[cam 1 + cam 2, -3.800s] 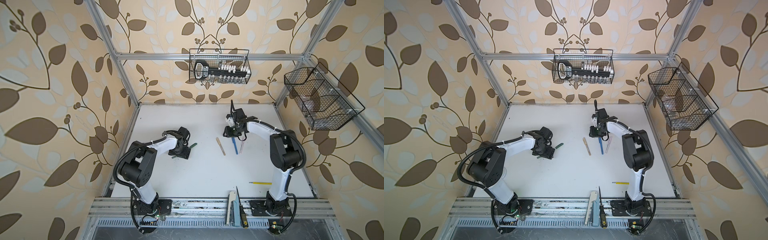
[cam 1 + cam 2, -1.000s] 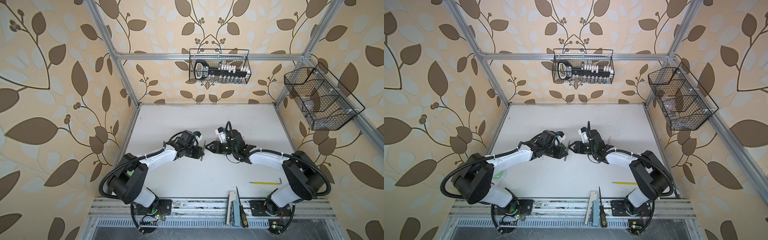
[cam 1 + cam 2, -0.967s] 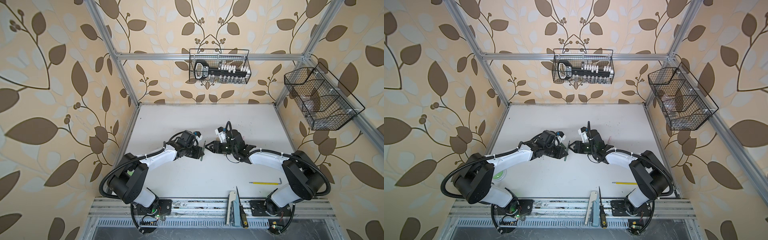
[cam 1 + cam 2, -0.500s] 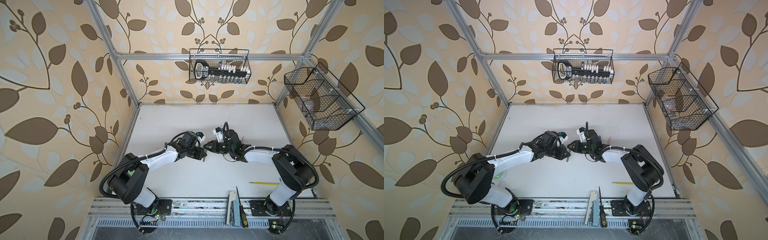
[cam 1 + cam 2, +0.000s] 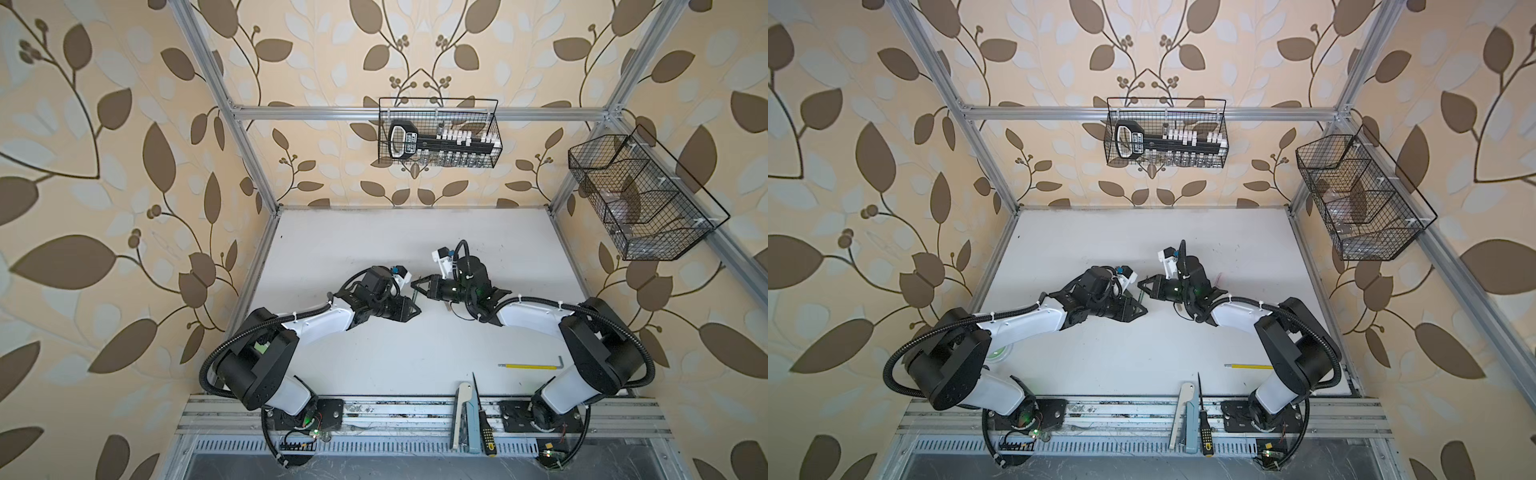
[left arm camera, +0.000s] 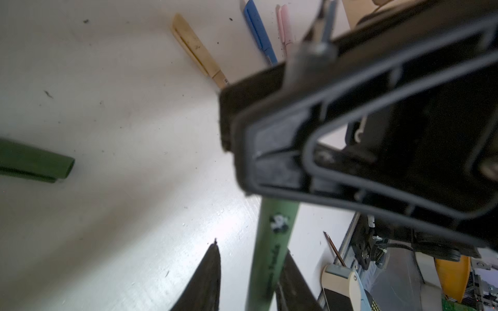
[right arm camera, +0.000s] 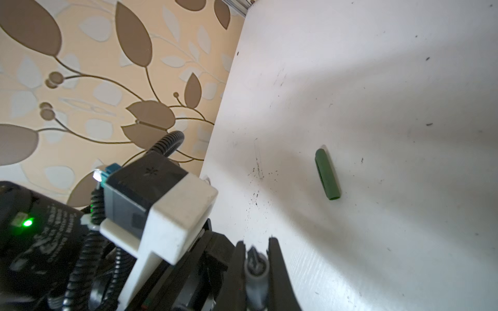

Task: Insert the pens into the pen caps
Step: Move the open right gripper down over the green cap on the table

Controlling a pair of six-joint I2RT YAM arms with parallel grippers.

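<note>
Watching the handover, I saw the right gripper [image 7: 256, 242] had just clamped onto the grey end of the green pen [image 6: 272, 242] while the left gripper [image 6: 250, 246] slackened narrowly around its barrel, near the green cap [image 7: 327, 175], so I judged capping would follow.

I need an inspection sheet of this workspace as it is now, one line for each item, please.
Surface: white table, dark specks, no spill seen.
Job's things: green pen spans both hands, uncapped; green cap lies alone on the table; tan pen, blue pen, pink pen lie side by side, seemingly capped.
Clutter: yellow rod on the table; screwdriver and pale tool on the front rail.
Hands: right hand shut on the pen's grey end; left hand open around its barrel.
Cables: black ribbed hose along each arm, no snag seen.
Surroundings: back wire basket holds a black tool; side wire basket; leaf-patterned wallpaper.
</note>
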